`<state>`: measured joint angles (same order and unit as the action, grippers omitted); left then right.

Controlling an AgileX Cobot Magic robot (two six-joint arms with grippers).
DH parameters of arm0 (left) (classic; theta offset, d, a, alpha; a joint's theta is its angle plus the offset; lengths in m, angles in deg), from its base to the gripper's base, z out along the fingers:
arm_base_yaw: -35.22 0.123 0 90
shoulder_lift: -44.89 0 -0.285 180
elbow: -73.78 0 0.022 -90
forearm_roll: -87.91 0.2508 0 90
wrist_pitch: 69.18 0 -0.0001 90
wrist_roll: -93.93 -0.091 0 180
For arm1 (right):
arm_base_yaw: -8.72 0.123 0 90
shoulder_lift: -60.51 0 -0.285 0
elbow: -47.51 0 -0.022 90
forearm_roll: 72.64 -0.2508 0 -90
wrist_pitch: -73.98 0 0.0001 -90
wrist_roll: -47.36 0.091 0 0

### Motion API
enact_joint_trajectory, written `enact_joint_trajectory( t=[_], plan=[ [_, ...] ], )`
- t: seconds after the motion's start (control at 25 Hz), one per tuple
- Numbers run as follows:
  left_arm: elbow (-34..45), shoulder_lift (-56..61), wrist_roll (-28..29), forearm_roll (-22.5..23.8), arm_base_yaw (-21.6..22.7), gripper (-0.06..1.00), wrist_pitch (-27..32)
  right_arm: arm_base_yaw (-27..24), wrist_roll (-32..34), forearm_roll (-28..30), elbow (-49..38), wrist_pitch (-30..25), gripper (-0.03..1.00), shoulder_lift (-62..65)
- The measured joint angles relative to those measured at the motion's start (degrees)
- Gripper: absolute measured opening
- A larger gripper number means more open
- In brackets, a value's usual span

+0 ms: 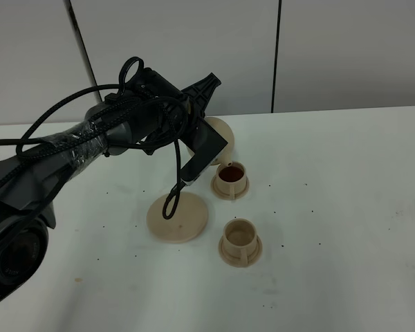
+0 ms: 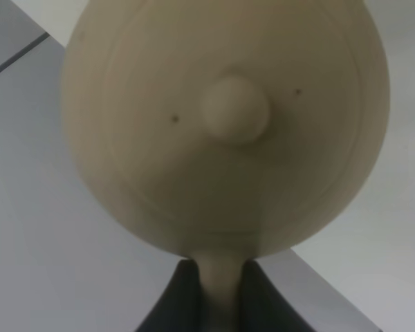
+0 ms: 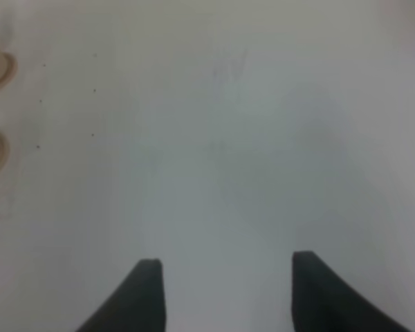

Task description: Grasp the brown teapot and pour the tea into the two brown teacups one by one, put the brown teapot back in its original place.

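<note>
Exterior high view is showing the left claw [image 2: 219, 297] clenching the brown teapot [image 1: 219, 131] by its handle, tipping it at eleven o'clock of the dark-filled far teacup [image 1: 230, 177] for pouring; the right claw [image 3: 225, 290] is hanging released.

The brown teapot [image 2: 221, 159] has a smooth, matt, light-tan surface with a few tiny specks; whether it is ceramic or plastic cannot be told. The upper brown teacup [image 1: 231, 185], lower brown teacup [image 1: 240, 247] and round plate [image 1: 190, 221] share that finish. The table [image 1: 346, 207] is smooth matt white, finely speckled. Glossy clear wrap [image 1: 79, 145] covers the arm at left, and the cable [image 1: 176, 173] looks like black rubber.
</note>
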<state>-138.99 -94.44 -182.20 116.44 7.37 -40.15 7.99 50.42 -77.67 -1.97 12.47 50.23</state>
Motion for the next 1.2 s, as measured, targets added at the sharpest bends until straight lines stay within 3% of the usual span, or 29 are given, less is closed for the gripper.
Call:
enact_joint_trajectory(
  t=[0.36, 0.92, 1.2],
  plan=[
    [0.0, 2.06, 3.31, -0.42, 0.0, 0.17, 3.08, 0.0, 0.0, 0.0, 0.0, 0.0, 0.41, 0.0],
    [0.0, 4.13, 17.99, -0.7, 0.06, 0.17, 11.87, 0.0, 0.0, 0.0, 0.0, 0.0, 0.41, 0.0],
    [0.0, 5.93, 21.03, -8.28, 1.89, 0.17, 14.61, 0.0, 0.0, 0.0, 0.0, 0.0, 0.41, 0.0]
  ],
)
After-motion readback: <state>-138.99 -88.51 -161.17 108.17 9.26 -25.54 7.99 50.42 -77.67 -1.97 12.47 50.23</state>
